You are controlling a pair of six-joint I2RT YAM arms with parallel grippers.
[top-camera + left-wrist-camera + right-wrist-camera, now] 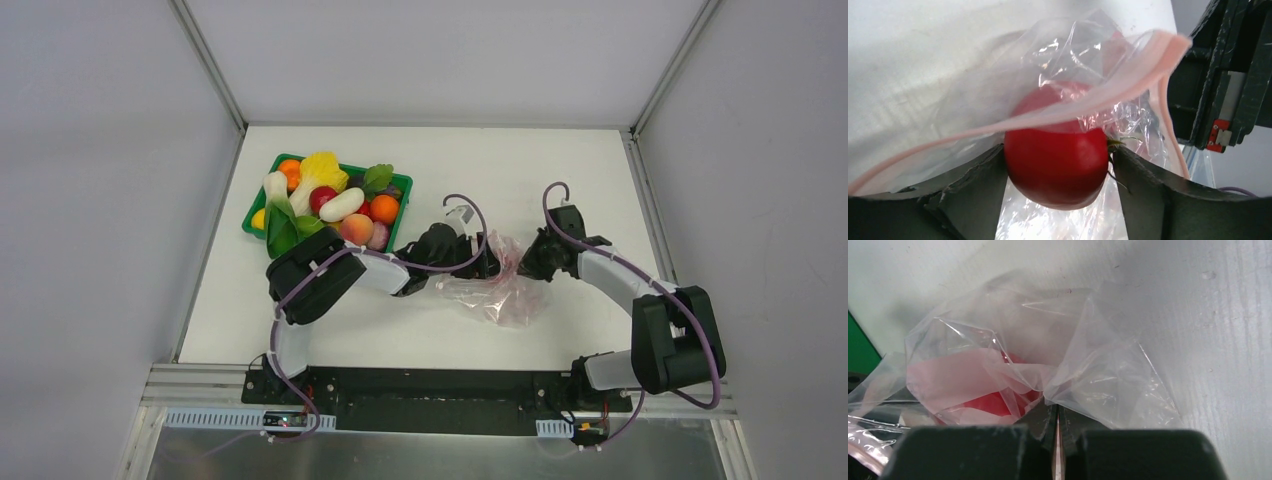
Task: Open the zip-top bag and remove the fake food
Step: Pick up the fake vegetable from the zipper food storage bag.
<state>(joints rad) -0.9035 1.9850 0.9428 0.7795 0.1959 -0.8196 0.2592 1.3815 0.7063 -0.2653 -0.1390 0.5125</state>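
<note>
While the right gripper (528, 262) is clamped tight on a fold of the zip-top bag (500, 295), with clear plastic pinched between its closed fingers in the right wrist view, the left gripper (488, 262) meets the bag's mouth from the other side. Its two dark fingers (963, 195) stand wide apart with a red tomato (1055, 160) filling the gap, each inner face against a flank of the fruit, so it is gripping the tomato. The pink zip strip (1128, 85) curves over the top of the tomato, whose upper part shows through the film. From the right wrist, red shows dimly through the crumpled plastic. The bag lies near the middle of the white table (450, 160), between the two grippers. Toward the far left, apart from the bag, a green tray (403, 182) holds other fake food: an orange (384, 208), a peach (355, 229), a white radish (341, 204) and green leaves (285, 232), together with a yellow-white cabbage (322, 170).
</note>
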